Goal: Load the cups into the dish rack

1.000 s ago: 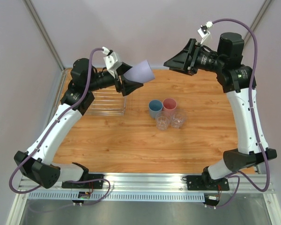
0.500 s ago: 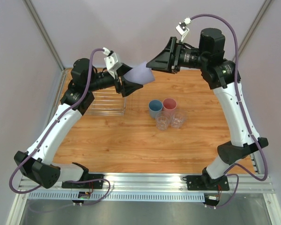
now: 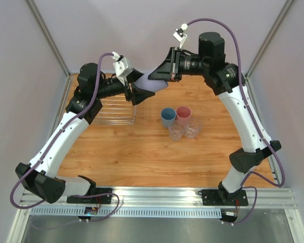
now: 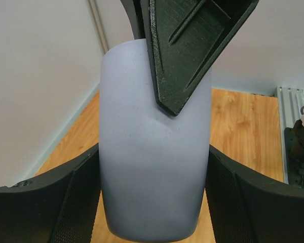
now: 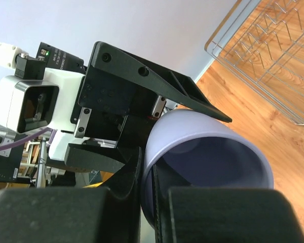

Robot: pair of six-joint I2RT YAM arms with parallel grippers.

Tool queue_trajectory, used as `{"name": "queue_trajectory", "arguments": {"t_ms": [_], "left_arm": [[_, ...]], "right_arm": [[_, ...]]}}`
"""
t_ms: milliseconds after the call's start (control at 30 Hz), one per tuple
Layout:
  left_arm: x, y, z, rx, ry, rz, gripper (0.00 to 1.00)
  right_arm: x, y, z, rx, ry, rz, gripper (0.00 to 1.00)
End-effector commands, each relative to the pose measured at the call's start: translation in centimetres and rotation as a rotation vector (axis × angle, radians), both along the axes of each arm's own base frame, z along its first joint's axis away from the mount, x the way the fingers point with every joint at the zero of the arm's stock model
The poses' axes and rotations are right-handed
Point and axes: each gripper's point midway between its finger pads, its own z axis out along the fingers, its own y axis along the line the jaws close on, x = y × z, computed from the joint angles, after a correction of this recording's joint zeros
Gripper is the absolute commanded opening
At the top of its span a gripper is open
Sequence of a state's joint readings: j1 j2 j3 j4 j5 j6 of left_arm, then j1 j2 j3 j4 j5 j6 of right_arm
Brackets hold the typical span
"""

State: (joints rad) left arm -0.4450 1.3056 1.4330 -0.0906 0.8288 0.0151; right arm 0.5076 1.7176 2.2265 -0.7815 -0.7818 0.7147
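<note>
wood tabletop (image 3: 142, 157) lies well below the action. my left pincer (image 3: 140, 90) is clamped on the sides of the lavender cup (image 3: 153, 86), holding it in mid-air with its mouth toward my right pincer (image 3: 157, 77). that one's fingers straddle the rim (whether they have pinched it yet, i cannot tell). i judge this a handover to turn the cup for the dish rack (image 3: 111, 115), down to the left.

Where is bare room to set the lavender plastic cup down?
Free: the clear ribbed dish rack, and wooden table between cups and near edge. Crowded: centre, where blue plastic cup, pink plastic cup and two clear tumblers huddle.
</note>
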Motion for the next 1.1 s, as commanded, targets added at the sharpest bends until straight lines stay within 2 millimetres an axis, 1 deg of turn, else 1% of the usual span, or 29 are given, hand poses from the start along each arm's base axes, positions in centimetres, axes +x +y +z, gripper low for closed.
{"name": "queue_trajectory", "arguments": {"t_ms": [0,33,67,100,133,167,200,233,267,300,333,367,400,433,500,533,567,600,633,667,733,767,800,833,867,900,933,967,1067], "left_arm": [[-0.9,0.3,2.9,-0.038,-0.076,-0.003,0.33],[-0.9,0.4,3.4,-0.046,-0.079,0.008,0.41],[-1.0,0.6,3.8,-0.063,-0.057,0.014,0.52],[-1.5,1.0,4.7,-0.081,-0.065,0.025,0.62],[-1.5,1.3,5.0,-0.095,-0.063,0.037,0.79],[-2.4,2.2,6.4,-0.131,-0.074,0.048,0.87],[-2.5,2.9,7.5,-0.17,-0.1,0.078,0.99],[-1.9,3.9,7.3,-0.189,-0.092,0.122,1.0],[-1.9,4.9,7.9,-0.219,-0.096,0.157,1.0],[-2.3,6.2,9.2,-0.3,-0.081,0.201,1.0],[-1.6,7.8,9.7,-0.344,-0.07,0.26,1.0],[-1.6,8.6,10.3,-0.4,-0.05,0.288,1.0],[-1.7,9.6,11.0,-0.495,-0.006,0.314,1.0],[-1.6,10.2,11.5,-0.549,0.012,0.329,1.0],[-1.9,10.5,12.4,-0.658,0.069,0.301,1.0],[-1.9,10.6,12.7,-0.695,0.092,0.29,1.0],[-1.1,10.8,12.4,-0.738,0.122,0.303,1.0],[-1.9,10.9,13.9,-0.8,0.104,0.254,1.0],[-1.9,11.0,14.2,-0.824,0.103,0.241,1.0],[-1.1,10.8,14.2,-0.841,0.112,0.233,1.0],[-0.8,10.8,15.4,-0.865,0.098,0.214,1.0],[-0.1,10.5,15.7,-0.87,0.095,0.209,1.0],[0.0,10.4,16.0,-0.876,0.087,0.198,1.0],[-0.6,10.5,17.1,-0.902,0.029,0.164,1.0],[-0.5,10.3,17.7,-0.908,0.011,0.146,1.0],[-0.9,10.0,18.2,-0.909,-0.009,0.126,1.0],[-0.5,9.6,18.1,-0.894,-0.011,0.122,1.0],[-0.7,9.3,18.7,-0.88,-0.044,0.122,1.0],[-0.9,8.5,18.9,-0.871,-0.075,0.093,1.0]], "right_arm": [[-0.7,-0.8,1.1,0.003,-0.029,-0.019,0.0],[-0.6,-0.9,1.2,0.01,-0.043,-0.029,0.0],[-0.3,-1.1,1.4,0.017,-0.055,-0.051,0.01],[0.5,-1.3,0.1,0.016,-0.007,-0.075,0.0],[0.3,-1.9,2.2,0.082,-0.077,-0.087,0.01],[0.6,-2.8,3.2,0.143,-0.031,-0.115,0.01],[1.6,-2.9,1.1,0.155,0.034,-0.131,0.0],[0.9,-3.7,4.3,0.259,-0.059,-0.121,0.0],[1.3,-4.1,4.4,0.296,-0.048,-0.13,0.0],[1.9,-4.6,4.3,0.334,0.005,-0.152,0.01],[1.7,-4.8,5.6,0.376,-0.042,-0.148,0.0],[1.7,-4.9,6.4,0.404,-0.059,-0.145,0.0],[1.5,-4.8,7.2,0.445,-0.013,-0.131,0.01],[1.3,-4.8,8.5,0.503,-0.059,-0.106,0.0],[1.5,-4.9,9.9,0.592,-0.042,-0.095,0.0],[1.0,-5.4,11.8,0.694,-0.041,-0.075,0.0],[1.7,-5.1,11.9,0.737,-0.017,-0.063,0.0],[1.7,-5.1,12.4,0.784,-0.006,-0.047,0.01],[1.3,-5.5,13.9,0.87,0.02,-0.009,0.01],[2.2,-4.8,13.5,0.893,0.055,0.007,0.01],[2.2,-4.4,14.2,0.944,0.097,0.05,0.01],[2.5,-3.6,14.4,0.951,0.113,0.066,0.0],[2.8,-3.0,14.5,0.946,0.132,0.061,0.01],[2.8,-2.5,14.5,0.941,0.14,0.06,0.01],[2.6,-1.7,14.7,0.935,0.129,0.068,0.01],[2.7,-1.4,14.7,0.936,0.133,0.069,0.0],[2.9,-1.5,15.0,0.954,0.132,0.068,0.0],[2.7,-1.7,15.6,0.979,0.144,0.083,0.0],[3.0,-1.6,16.1,1.012,0.159,0.097,0.0]]}}
